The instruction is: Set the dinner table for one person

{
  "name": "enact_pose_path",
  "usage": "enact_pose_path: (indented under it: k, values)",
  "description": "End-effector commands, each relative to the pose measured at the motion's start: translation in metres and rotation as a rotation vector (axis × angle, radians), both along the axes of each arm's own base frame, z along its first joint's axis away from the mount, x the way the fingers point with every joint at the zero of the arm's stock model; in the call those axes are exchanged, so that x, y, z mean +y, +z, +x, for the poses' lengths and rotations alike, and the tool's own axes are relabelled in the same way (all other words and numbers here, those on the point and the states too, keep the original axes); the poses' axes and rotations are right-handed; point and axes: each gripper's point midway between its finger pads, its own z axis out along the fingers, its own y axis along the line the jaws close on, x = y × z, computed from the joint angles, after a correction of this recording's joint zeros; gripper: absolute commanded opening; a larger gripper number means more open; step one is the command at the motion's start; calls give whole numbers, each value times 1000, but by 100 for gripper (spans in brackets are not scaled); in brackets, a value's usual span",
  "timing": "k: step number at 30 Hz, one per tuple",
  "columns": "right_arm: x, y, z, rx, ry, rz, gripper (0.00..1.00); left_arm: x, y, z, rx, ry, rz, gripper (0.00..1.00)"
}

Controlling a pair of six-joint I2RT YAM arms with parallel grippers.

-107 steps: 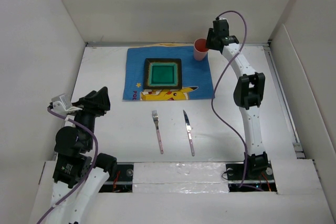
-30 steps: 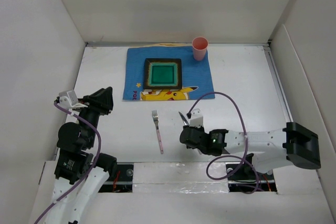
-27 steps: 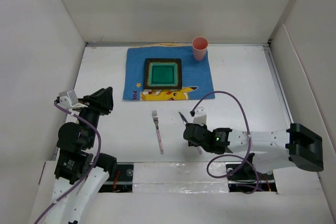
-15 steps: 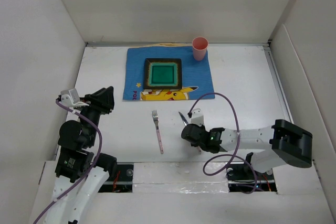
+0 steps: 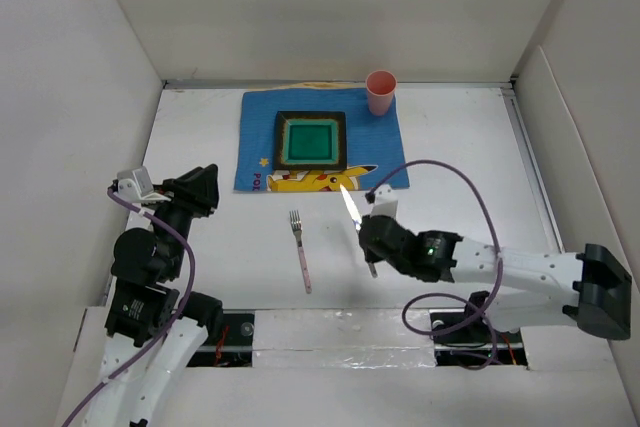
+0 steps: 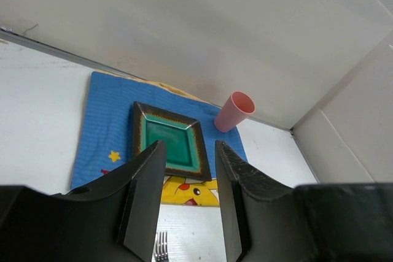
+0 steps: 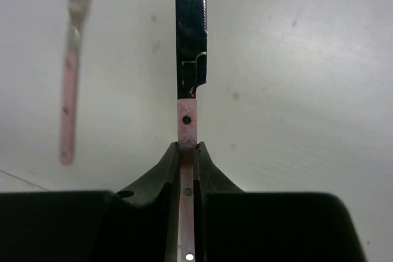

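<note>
On the white dinner table [image 5: 470, 167] lies a blue placemat [image 5: 390, 152] with a square green plate [image 5: 311, 140] and a pink cup [image 5: 381, 93] at its far right corner. My right gripper [image 5: 368, 239] is shut on the pink handle of a knife [image 5: 350, 203], held off the table with the blade pointing towards the placemat. In the right wrist view the handle sits pinched between the jaws [image 7: 188, 146] and the blade [image 7: 189, 47] sticks out ahead. A pink-handled fork [image 5: 300, 250] lies left of the knife. My left gripper [image 5: 195, 192] hangs open and empty at the left.
White walls [image 5: 90, 97] enclose the table on three sides. In the left wrist view the plate [image 6: 169, 142], the cup [image 6: 233, 111] and the fork's tines [image 6: 161, 253] show beyond the open fingers [image 6: 147, 200]. A purple cable [image 5: 450, 172] loops above the right arm.
The right gripper has closed on the knife's handle and lifted the knife off the table, its blade now nearer the placemat. The left arm has barely moved.
</note>
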Motion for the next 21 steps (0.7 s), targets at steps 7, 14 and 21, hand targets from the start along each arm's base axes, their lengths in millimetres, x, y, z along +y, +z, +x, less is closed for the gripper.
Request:
enact_pose_path:
  k: [7,14,21]
  values:
    - [-1,79,158,-240,-122,102,0,-8,8,6,-26,-30,3,35]
    - [-6,65,261,-251,-237,52,0,-14,2,10,2,-54,21,35]
    - [-6,30,325,-147,-267,65,0,-17,-1,13,17,-65,36,35]
